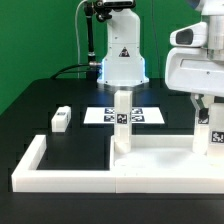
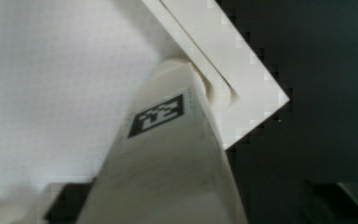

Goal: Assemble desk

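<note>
The white tabletop (image 1: 160,158) lies flat at the front of the table. One square white leg (image 1: 122,120) with a tag stands upright on it near the middle. My gripper (image 1: 204,112) is at the exterior view's right, closing on a second tagged leg (image 1: 203,135) that stands upright at the tabletop's right corner. In the wrist view this leg (image 2: 167,150) runs down between my gripper's (image 2: 194,208) dark fingers (image 2: 66,202) onto the tabletop (image 2: 51,80), its foot at the panel's corner. A third leg (image 1: 60,119) lies loose on the black table at the left.
The long white U-shaped rail (image 1: 35,160) reaches out to the left of the tabletop. The marker board (image 1: 140,115) lies flat behind the middle leg. The robot's base (image 1: 122,60) stands at the back. A strip of the rail (image 2: 229,70) edges the tabletop in the wrist view.
</note>
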`<state>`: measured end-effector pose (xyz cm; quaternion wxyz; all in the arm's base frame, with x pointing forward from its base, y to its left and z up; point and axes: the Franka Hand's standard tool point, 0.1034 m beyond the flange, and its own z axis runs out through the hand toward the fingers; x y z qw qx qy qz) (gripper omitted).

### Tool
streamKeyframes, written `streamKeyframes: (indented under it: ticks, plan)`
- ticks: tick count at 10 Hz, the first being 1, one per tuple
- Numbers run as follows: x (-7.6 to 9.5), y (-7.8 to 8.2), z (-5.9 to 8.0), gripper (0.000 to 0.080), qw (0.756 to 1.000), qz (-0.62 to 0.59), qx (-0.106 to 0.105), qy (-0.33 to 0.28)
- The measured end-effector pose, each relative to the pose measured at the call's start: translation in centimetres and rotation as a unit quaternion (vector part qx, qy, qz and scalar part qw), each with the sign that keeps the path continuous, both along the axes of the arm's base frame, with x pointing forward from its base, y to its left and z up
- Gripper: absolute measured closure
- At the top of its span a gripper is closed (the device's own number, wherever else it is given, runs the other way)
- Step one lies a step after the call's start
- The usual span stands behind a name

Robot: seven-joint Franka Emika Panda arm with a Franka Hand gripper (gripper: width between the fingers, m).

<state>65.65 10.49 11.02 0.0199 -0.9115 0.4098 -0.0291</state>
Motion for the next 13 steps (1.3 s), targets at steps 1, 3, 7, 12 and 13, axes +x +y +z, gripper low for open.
streamKeyframes:
  ticks: [1, 3, 7, 12, 13]
  plan:
    - [0.0, -0.1, 0.0, 0.0364, 0.999, -0.034, 0.001, 0.002]
    - [-0.1, -0.6, 0.0, 0.0501, 0.988, -0.157, 0.008, 0.005]
    - [-0.8, -0.8, -0.2, 0.0503, 0.891, -0.445, 0.085, -0.002]
    - [-1.2, -1.0, -0.4, 0.0425, 0.889, -0.448, 0.094, -0.009]
    - [-1.1, -0.7, -0.2, 0.0291, 0.939, -0.333, 0.082, 0.001]
